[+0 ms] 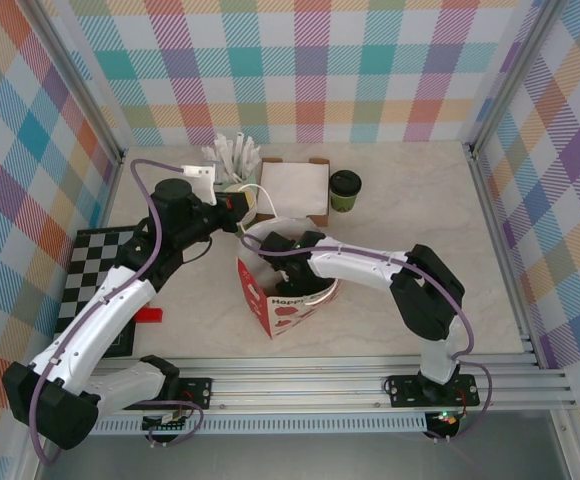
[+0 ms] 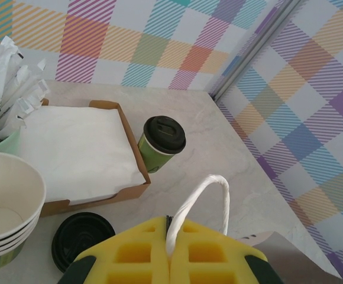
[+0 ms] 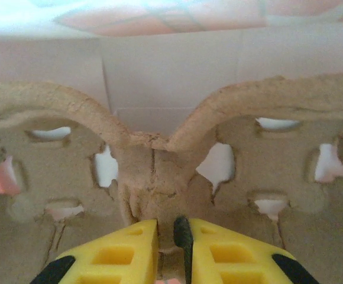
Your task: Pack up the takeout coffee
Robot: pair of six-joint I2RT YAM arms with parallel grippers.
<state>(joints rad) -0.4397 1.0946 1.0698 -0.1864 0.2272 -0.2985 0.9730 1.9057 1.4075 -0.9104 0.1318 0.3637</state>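
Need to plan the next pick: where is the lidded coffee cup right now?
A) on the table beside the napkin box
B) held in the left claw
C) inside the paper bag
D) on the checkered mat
A: the takeout coffee stands upright on the table just right of the napkin box; the left claw is shut on the bag's white handle, the right claw on the pulp carrier.

takeout coffee (image 1: 345,190) just right of napkin box (image 1: 292,185), bag (image 1: 275,310) in front, cup carrier (image 3: 159,160) inside bag
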